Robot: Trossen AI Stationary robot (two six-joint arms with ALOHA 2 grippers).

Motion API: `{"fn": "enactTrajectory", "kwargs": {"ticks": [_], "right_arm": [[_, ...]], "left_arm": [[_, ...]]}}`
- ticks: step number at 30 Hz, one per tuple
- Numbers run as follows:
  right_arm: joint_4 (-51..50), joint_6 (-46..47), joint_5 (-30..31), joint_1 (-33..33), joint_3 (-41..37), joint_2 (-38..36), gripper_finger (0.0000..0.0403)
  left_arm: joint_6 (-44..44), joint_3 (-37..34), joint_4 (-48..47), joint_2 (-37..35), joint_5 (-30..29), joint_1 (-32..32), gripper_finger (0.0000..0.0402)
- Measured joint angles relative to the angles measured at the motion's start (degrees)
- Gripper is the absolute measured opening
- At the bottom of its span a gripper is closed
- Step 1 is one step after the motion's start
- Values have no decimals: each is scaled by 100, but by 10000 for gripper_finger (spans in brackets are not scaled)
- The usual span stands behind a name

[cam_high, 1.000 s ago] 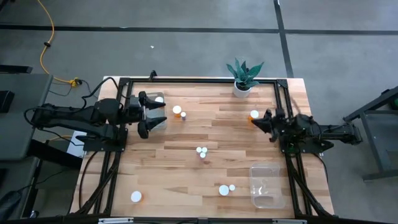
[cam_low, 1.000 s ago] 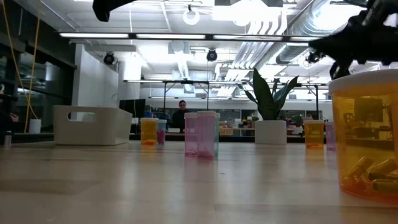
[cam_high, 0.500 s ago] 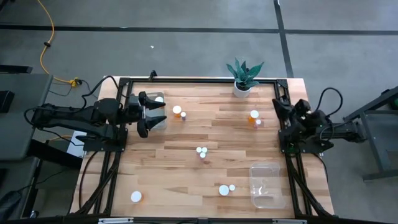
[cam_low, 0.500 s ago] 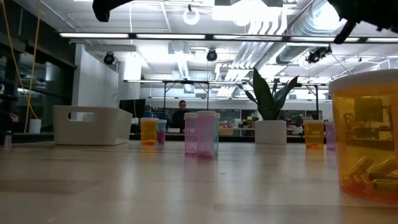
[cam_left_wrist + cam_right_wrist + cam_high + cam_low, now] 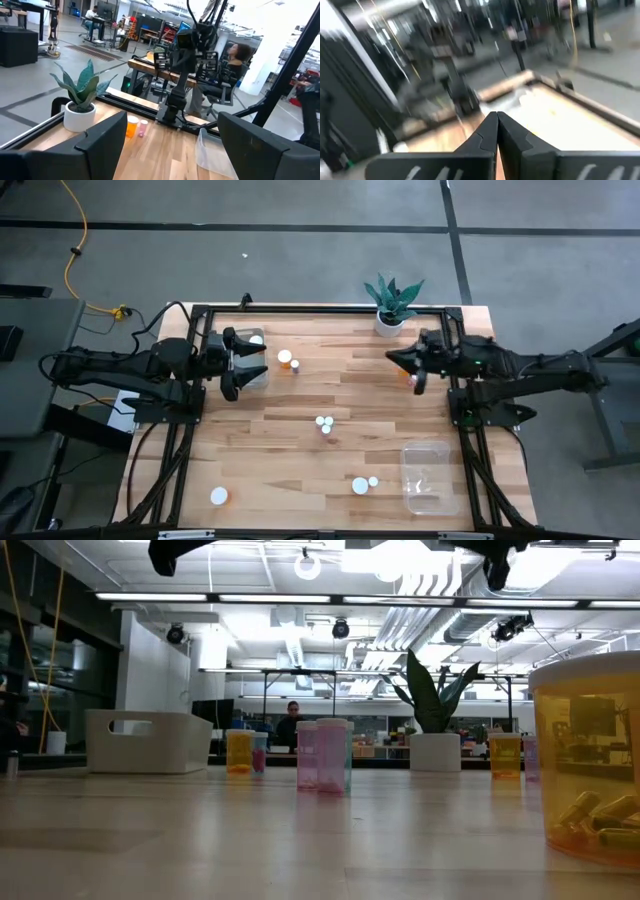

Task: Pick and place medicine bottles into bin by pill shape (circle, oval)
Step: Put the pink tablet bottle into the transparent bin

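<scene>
Right gripper (image 5: 392, 359), jaws together, hovers near the desk's (image 5: 300, 450) far-right corner; left gripper's (image 5: 243, 365) jaws apart. Light, rigid, slick white-capped orange plastic medicine bottles (image 5: 286, 359) likely grip best across the body.

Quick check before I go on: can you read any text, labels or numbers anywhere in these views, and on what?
None can be read.
Orange translucent medicine bottle nearest the low camera: no legible label.
Pink and green bottles mid-table: any print too small to read.
White plant pot: no text visible.
</scene>
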Motion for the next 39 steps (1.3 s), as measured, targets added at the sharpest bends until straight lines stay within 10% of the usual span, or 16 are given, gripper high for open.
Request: {"fn": "enactTrajectory", "kwargs": {"ticks": [12, 21, 39], "right_arm": [[-5177, 2618, 337, -147, 805, 979, 78], [-5410, 3942, 579, -476, 108, 1259, 205], [-4981, 2503, 155, -1568, 87, 2718, 211]], "left_arm": [[54, 0, -43, 0, -2, 0, 298], [54, 0, -86, 2, -9, 0, 298], [54, 0, -88, 2, -24, 0, 298]]}}
